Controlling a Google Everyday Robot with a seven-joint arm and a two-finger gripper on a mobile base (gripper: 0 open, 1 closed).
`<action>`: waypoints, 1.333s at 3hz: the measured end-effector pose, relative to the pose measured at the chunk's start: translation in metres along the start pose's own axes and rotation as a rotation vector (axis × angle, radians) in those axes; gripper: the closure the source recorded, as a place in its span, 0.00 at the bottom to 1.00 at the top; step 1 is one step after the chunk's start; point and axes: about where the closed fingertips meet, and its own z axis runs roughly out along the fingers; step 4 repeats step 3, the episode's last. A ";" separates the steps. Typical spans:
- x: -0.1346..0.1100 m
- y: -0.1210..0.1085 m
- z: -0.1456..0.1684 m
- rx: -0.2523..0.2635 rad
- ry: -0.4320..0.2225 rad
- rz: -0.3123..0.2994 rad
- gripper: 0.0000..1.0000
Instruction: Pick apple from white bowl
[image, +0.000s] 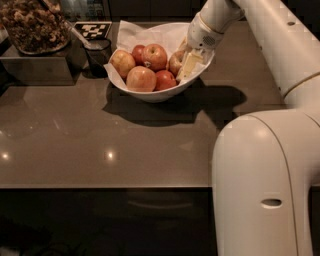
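Dim brown counter (100, 135) underneath it all. On the right side of the bowl (150, 95) sits the apple (175, 61), half hidden by the gripper (186, 67). The gripper is down inside the rim right against it, angled in from above, likely to get round it. Whether it's open or closed I can't tell. Other apples (141, 79) crowd in on the left, nested in paper (132, 32). A dark cup (97, 55) stands just beside the bowl.

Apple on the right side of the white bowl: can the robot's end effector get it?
Probably yes. The end effector is inside the white bowl, close beside that apple, and nothing seems to cover it.
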 end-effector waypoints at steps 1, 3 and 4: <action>-0.006 0.003 -0.015 0.009 -0.081 0.025 1.00; -0.050 0.024 -0.089 0.029 -0.356 -0.010 1.00; -0.050 0.024 -0.089 0.029 -0.356 -0.010 1.00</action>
